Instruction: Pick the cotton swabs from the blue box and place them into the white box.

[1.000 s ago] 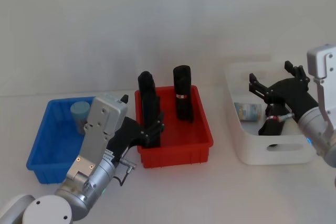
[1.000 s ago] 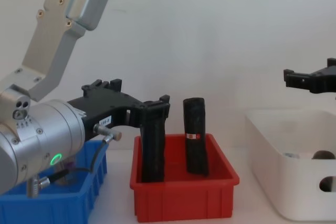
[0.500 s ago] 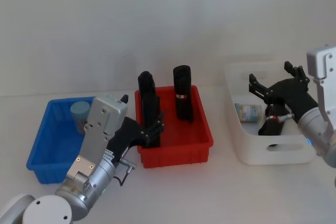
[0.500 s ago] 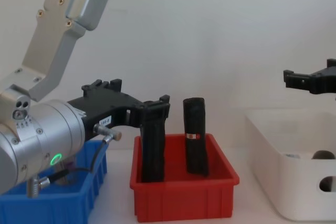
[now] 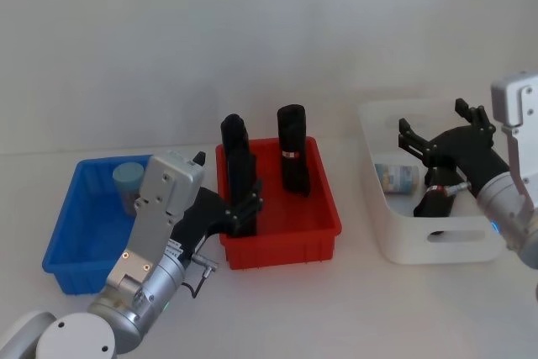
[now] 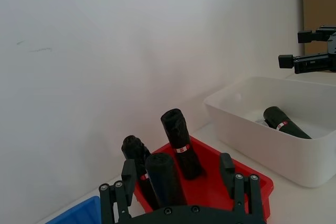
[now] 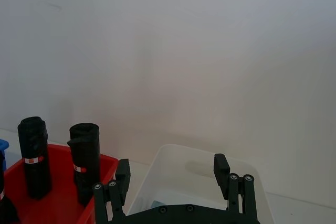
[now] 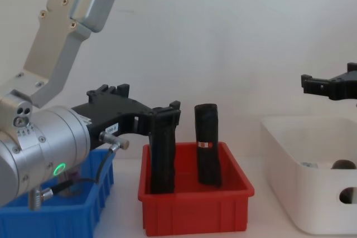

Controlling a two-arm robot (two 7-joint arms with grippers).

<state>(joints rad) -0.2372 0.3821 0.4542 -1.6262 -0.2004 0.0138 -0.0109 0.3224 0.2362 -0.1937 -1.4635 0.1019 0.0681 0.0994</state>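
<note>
1. Head view: white box (image 5: 437, 245) at far right of the table, tallest of the three bins, oval handle hole in its near wall; seen too in the chest view (image 8: 312, 193) and the left wrist view (image 6: 262, 124).
2. Blue box (image 5: 80, 245) at far left, low and lipped, just beside the red bin (image 5: 282, 237) in the middle; blue wall also low in the chest view (image 8: 67, 213).
3. Left gripper (image 5: 245, 212) hovering over the near left corner of the red bin, close to the front black block (image 5: 239, 178); fingers spread apart with nothing between them, as shown in the left wrist view (image 6: 181, 182).
4. Right gripper (image 5: 441, 136) held above the white box, fingers wide apart and empty; same spread fingers in the right wrist view (image 7: 173, 179) over the tub's rim.
5. Two further black blocks standing upright in the red bin, one at the back right (image 5: 293, 153); another black roll (image 5: 437, 199) lying down inside the white box.
6. One jar of cotton swabs (image 5: 129, 184) upright in the back of the blue box, pale lid on top.
7. Second jar of cotton swabs (image 5: 397, 178) lying on its side inside the white box, near its left wall, beneath the right gripper.
</note>
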